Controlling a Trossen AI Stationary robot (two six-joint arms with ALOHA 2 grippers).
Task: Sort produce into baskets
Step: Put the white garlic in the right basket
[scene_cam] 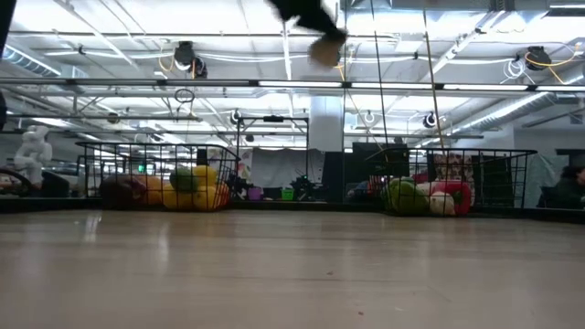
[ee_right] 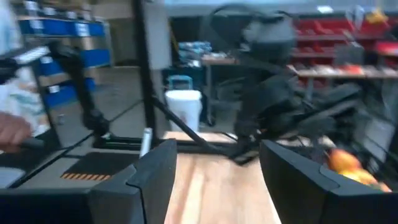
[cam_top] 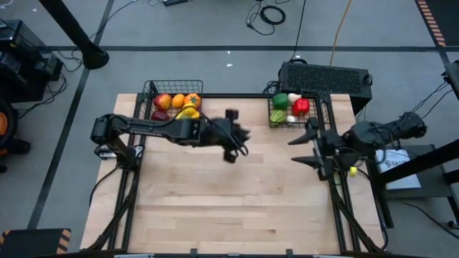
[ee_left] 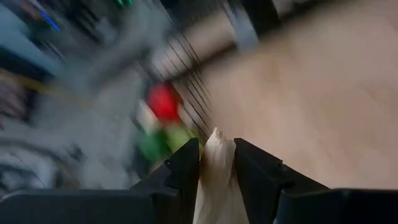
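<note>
Jaws of the left gripper (ee_left: 216, 163) pinch a pale, cream-coloured piece (ee_left: 215, 168), most likely a garlic bulb, though motion blur in the left wrist view keeps its shape unclear. From above, that gripper (cam_top: 233, 136) hangs over the bench (cam_top: 229, 208) between the two wire baskets, and the held piece is hidden under the dark fingers. At table height only its blurred tip (scene_cam: 322, 41) shows, cut off at the upper edge.

Jaws of the right gripper (ee_right: 217, 180) stand wide apart with nothing between them; it (cam_top: 305, 149) is moving at the bench's right side, just in front of the right basket (cam_top: 326, 115), which holds green, white and red produce (cam_top: 290, 107). Red, orange and yellow produce (cam_top: 178, 105) fills the left basket (cam_top: 172, 87).
</note>
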